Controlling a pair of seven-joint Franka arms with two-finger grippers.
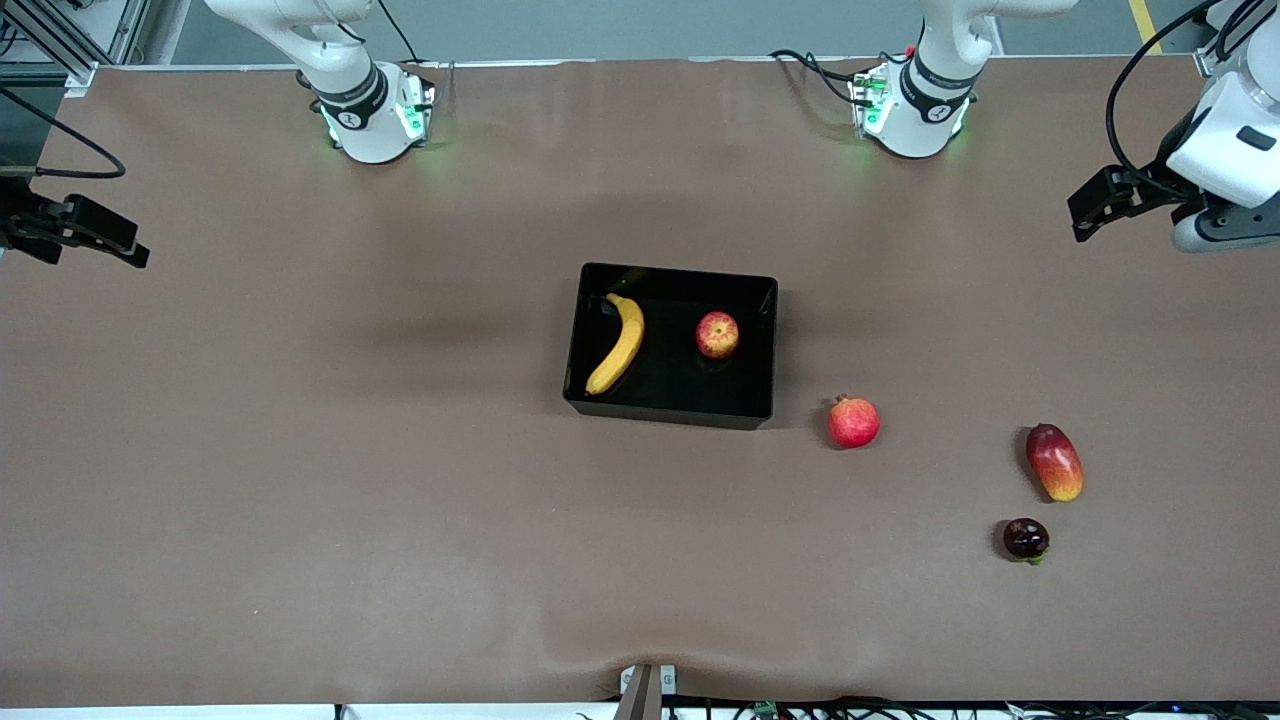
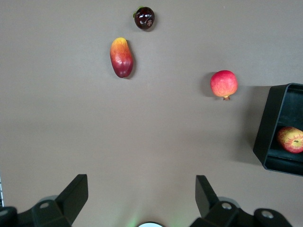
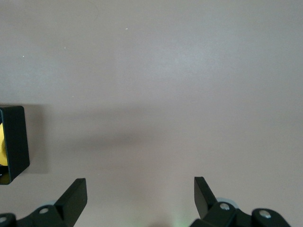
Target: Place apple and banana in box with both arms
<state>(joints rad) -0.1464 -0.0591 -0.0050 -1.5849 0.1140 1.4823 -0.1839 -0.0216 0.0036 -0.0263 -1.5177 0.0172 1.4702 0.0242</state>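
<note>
The black box (image 1: pixel 680 275) sits mid-table. Inside it, the yellow banana (image 1: pixel 620 343) lies along the wall toward the right arm's end, and the red-and-yellow apple (image 1: pixel 717 334) rests apart from it toward the left arm's end. My left gripper (image 1: pixel 1090 210) hangs open and empty over the left arm's end of the table; its wrist view shows the left gripper (image 2: pixel 141 189), the apple (image 2: pixel 291 139) and a box corner (image 2: pixel 272 123). My right gripper (image 1: pixel 100 240) hangs open and empty over the right arm's end. The right wrist view shows the right gripper (image 3: pixel 140 189), the box wall (image 3: pixel 16 142) and a sliver of banana (image 3: pixel 2 144).
A pinkish-red round fruit (image 1: pixel 853 422) lies just outside the box, nearer the front camera. Farther toward the left arm's end lie an oblong red-yellow mango (image 1: pixel 1054 462) and, nearer the camera, a small dark fruit (image 1: pixel 1025 539). The two arm bases stand along the table's back edge.
</note>
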